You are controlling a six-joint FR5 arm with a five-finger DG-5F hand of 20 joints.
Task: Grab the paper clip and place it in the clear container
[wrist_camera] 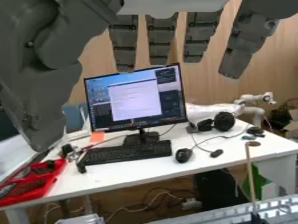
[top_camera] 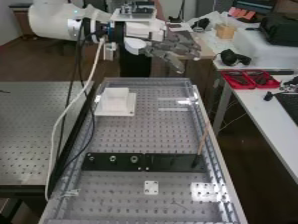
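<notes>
On the high view's clock, what looks like the paper clip (top_camera: 177, 203) lies on the bench (top_camera: 126, 135) between 5 and 6 o'clock, too tiny for me to be certain. Just beside it, at 6, there's a white square (top_camera: 151, 187). A black strip (top_camera: 106, 161) lies across the bench nearer the middle, a thin stick (top_camera: 202, 137) leaning up from its 4 o'clock end. Over at 10 sits a pale box (top_camera: 116, 97); whether that's the clear container, I can't tell. The hand (top_camera: 174, 49) hangs in the air past the bench's far end, between 12 and 1, fingers straight and relaxed, grasping nothing. Out at 2 are red trays (top_camera: 249, 79) on the desk (top_camera: 265, 112), and the wrist view has a monitor (wrist_camera: 136, 100) behind a keyboard (wrist_camera: 126, 153).
</notes>
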